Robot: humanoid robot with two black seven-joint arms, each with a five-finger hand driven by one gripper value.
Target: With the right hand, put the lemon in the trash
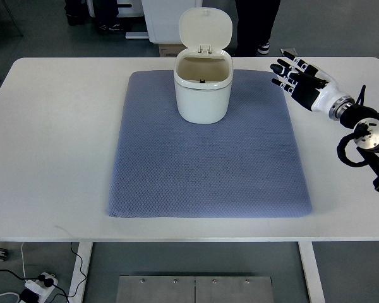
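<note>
A cream trash bin point(203, 95) stands at the far middle of the blue-grey mat point(208, 164), its flip lid point(205, 29) raised upright. Its inside looks dark, with only a small dark shape showing near the front rim; I see no lemon anywhere in the view. My right hand point(294, 74) hovers over the table at the far right, to the right of the bin and apart from it. Its black and white fingers point(285, 65) are spread and hold nothing. My left arm does not show.
The mat lies on a white table point(57, 139). A person's dark legs and shoes point(256, 25) stand behind the table's far edge. A power strip and cables point(35, 287) lie on the floor at the lower left.
</note>
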